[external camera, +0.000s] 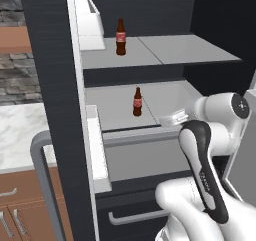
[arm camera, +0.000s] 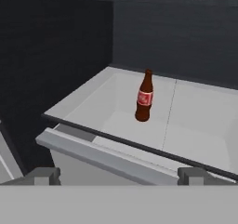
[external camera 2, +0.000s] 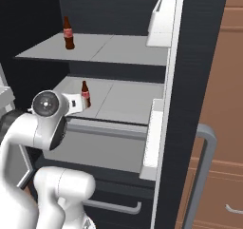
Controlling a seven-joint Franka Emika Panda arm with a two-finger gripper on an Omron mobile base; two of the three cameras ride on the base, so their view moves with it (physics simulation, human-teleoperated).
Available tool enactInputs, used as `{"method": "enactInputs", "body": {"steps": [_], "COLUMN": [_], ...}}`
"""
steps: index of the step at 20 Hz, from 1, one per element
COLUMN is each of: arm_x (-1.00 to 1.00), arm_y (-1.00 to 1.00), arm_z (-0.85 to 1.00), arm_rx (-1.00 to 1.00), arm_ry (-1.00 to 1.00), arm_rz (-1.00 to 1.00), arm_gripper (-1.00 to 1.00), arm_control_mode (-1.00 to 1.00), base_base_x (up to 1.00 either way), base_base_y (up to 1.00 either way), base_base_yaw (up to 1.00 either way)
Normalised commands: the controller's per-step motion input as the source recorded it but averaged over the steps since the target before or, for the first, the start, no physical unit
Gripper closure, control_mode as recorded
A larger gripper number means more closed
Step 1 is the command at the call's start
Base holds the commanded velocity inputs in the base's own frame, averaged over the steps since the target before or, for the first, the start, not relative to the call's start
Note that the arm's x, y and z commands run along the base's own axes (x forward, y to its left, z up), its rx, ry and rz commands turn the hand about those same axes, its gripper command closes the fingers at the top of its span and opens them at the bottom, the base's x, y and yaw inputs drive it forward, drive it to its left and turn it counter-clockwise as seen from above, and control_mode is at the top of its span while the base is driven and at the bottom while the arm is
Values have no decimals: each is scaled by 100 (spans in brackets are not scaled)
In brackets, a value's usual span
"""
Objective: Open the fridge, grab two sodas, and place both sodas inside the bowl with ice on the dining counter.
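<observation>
- Fridge [external camera: 55, 85] open; lower soda [arm camera: 144, 96] upright on shelf, ahead of the gripper [arm camera: 118, 175].
- Fingers spread wide, empty.
- Risk: off-centre approach tips the narrow bottle; wrist may clip the shelf lip [arm camera: 139, 146].

stone wall [external camera: 12, 65] | marble worktop [external camera: 17, 130] | wooden cabinets [external camera 2: 223, 142]

base views flank fridge [external camera: 150, 60], hand view close

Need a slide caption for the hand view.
Open pincer faces an upright soda bottle on the lower fridge shelf.
</observation>
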Motion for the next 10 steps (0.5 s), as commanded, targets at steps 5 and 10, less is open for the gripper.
{"method": "enactInputs", "body": {"steps": [5,10], "arm_x": [28,19], "arm_y": [0,0], "arm_z": [-37,-11], "arm_rx": [6,4], "arm_ry": [-13,-8], "arm_rz": [10,4], "arm_gripper": [-100,-100], "arm_control_mode": [-100,-100], "base_base_x": [0,0], "base_base_y": [0,0], "base_base_yaw": [0,0]}}
